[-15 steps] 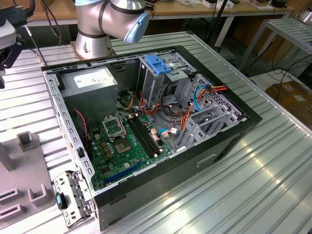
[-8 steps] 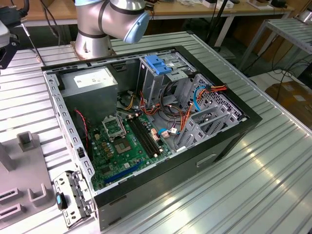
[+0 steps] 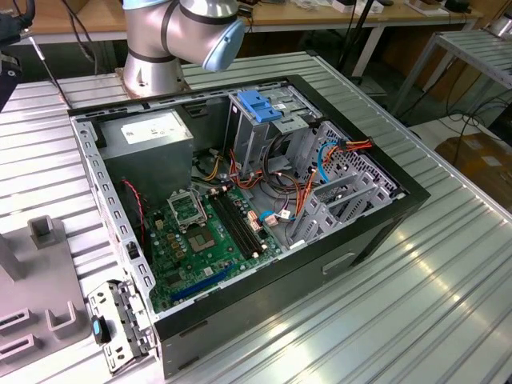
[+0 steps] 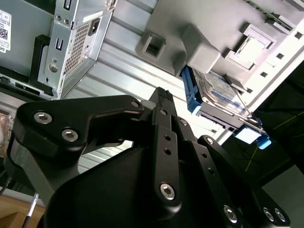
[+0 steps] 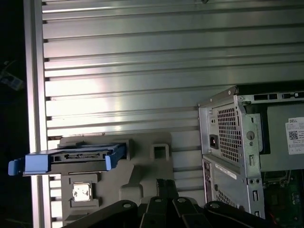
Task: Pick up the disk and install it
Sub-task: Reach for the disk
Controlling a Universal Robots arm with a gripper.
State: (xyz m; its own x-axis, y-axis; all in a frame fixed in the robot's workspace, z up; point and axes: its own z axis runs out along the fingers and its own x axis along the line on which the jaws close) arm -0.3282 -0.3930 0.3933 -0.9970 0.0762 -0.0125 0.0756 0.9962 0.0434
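The disk [image 5: 76, 157] is a flat dark drive with bright blue rails. It lies on a grey moulded fixture [image 5: 142, 173] at the edge of the ribbed metal table. In the second wrist view the disk [image 4: 219, 91] shows its labelled face and a blue rail, resting in the same fixture [image 4: 199, 42]. My gripper [image 5: 165, 184] hangs above the fixture, off to one side of the disk and apart from it. Its black fingers stand together and shut on nothing. In the second wrist view the gripper [image 4: 162, 96] points at the table between the fixture and the computer case.
An open computer case [image 3: 376, 232] lies on the ribbed table [image 3: 448, 304] with its motherboard and cables exposed. A grey drive cage with a blue handle [image 3: 260, 108] stands inside. The case's rear corner [image 5: 228, 137] is close to the fixture [image 3: 56, 312]. A loose metal bracket [image 3: 120, 324] lies by the case.
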